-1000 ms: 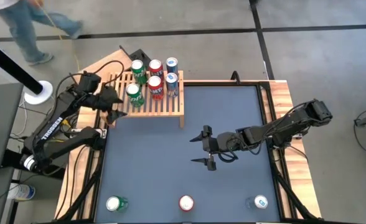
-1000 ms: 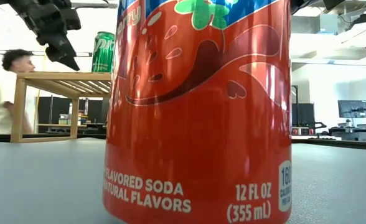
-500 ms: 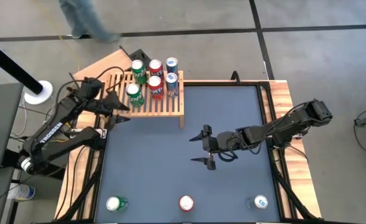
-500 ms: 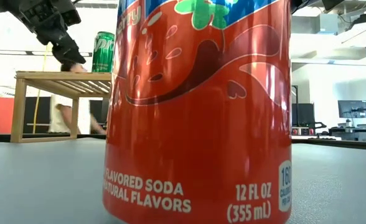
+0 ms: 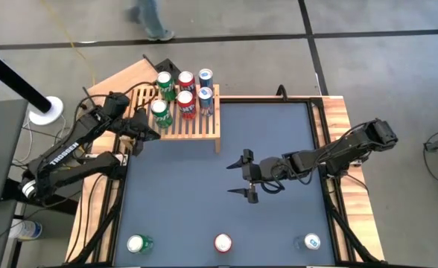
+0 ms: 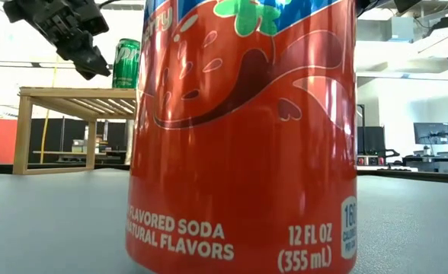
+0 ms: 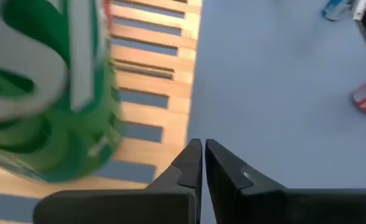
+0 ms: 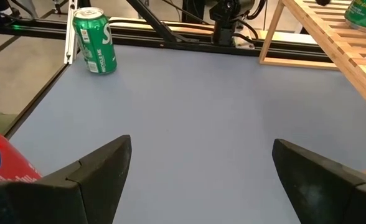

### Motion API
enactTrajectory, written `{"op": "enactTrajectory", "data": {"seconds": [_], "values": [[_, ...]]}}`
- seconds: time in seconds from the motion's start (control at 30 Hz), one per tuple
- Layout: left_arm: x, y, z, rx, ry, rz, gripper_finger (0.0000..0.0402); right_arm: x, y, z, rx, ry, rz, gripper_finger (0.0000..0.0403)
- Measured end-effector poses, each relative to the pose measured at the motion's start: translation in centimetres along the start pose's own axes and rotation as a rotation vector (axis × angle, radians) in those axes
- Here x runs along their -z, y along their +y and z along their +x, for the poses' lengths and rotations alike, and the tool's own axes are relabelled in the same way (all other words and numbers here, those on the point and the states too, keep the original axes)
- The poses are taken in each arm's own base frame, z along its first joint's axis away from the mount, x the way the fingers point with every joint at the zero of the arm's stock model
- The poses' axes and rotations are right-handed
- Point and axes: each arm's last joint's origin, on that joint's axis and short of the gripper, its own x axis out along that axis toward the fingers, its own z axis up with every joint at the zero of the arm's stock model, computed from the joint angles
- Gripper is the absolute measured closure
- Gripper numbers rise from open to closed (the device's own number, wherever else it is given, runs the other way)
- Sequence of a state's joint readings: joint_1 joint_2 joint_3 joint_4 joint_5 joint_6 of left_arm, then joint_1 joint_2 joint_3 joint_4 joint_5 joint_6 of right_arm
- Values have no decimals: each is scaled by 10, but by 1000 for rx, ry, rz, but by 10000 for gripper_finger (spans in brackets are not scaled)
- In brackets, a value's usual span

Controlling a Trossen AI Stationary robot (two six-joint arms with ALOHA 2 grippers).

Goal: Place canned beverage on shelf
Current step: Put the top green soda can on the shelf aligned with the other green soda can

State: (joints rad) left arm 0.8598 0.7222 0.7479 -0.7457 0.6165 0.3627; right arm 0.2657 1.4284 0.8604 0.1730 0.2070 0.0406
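Observation:
The slatted wooden shelf (image 5: 197, 128) stands at the table's far left with several cans upright on it, among them a green can (image 5: 159, 112) nearest its front left. My left gripper (image 5: 150, 134) is shut with nothing in it. It hovers just left of that green can (image 7: 40, 93), over the shelf's slats (image 7: 152, 81), and it is high beside the can (image 6: 126, 63) in the low view. My right gripper (image 5: 243, 179) stands open above the middle of the table, nothing between its fingers (image 8: 96, 168).
Three cans stand along the table's near edge: green (image 5: 139, 243), red (image 5: 223, 243) and blue-and-white (image 5: 310, 242). The red one (image 6: 243, 137) fills the low view. Bare grey table lies between them and the shelf. A person walks past beyond the far edge.
My left gripper has shut with nothing between its fingers. It has swung toward the shelf and the front green can, keeping its height. The cans have kept their places. A person has crossed the floor behind the table.

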Motion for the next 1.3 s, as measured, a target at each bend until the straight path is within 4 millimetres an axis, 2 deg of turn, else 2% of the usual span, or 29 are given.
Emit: {"op": "enactTrajectory", "data": {"seconds": [0.37, 0.57, 1.3], "values": [[-4, 7, 8, -79, 19, 94, 401, 0, 0, 0, 0, 4, -16, 23], [-4, 11, 11, -137, 52, 97, 401, 1, 0, 0, 0, 7, -20, 23], [-14, 18, 12, -258, -10, 86, 401, 1, 0, 0, 0, 7, -24, 23]]}}
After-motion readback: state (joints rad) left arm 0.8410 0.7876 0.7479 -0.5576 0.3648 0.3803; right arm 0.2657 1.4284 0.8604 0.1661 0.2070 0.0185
